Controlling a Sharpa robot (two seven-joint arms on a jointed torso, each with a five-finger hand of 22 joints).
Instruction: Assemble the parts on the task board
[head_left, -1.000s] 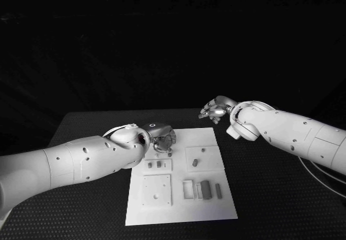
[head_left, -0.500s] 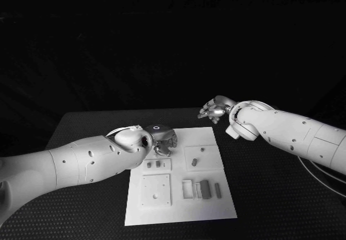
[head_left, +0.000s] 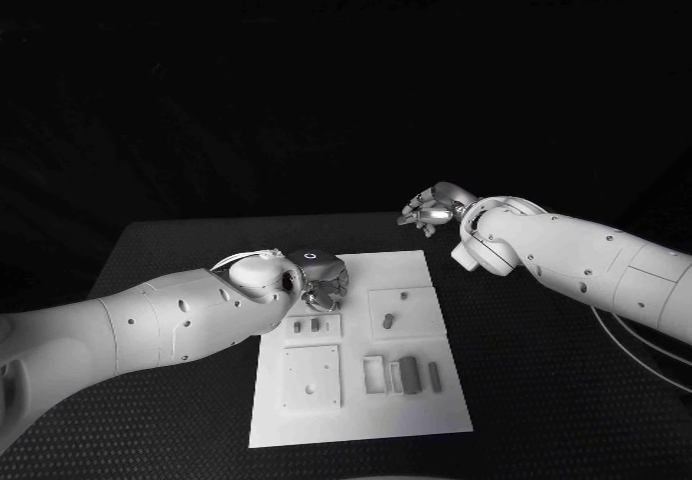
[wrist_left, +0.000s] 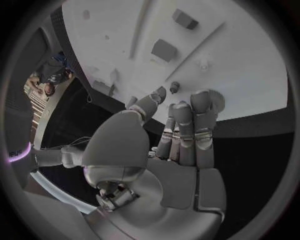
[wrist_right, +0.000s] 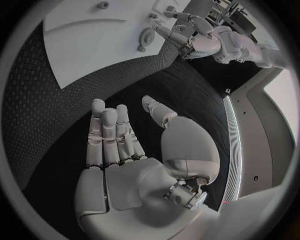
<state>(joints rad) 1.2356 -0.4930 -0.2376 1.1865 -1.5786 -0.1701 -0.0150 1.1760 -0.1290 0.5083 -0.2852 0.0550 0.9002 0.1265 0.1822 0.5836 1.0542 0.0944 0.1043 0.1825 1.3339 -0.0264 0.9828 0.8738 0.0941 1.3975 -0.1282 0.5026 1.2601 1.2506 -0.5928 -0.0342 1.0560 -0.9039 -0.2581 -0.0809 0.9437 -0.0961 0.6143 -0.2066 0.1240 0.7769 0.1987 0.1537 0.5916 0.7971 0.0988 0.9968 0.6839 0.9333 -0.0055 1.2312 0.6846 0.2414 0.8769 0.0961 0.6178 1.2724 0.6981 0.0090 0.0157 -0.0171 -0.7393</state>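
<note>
Covering the middle of the black table (head_left: 173, 250), the white task board (head_left: 361, 400) lies flat between the two arms. Over its far left corner hangs the left hand (head_left: 320, 280), fingers curled and close together, holding nothing, their tips just above the board. Beyond the board's far right corner, the right hand (head_left: 430, 212) hovers over bare table, half open and empty. Small grey parts (head_left: 410, 374) lie grouped on the board's near right area.

Overhead head camera — two wrist fisheyes
</note>
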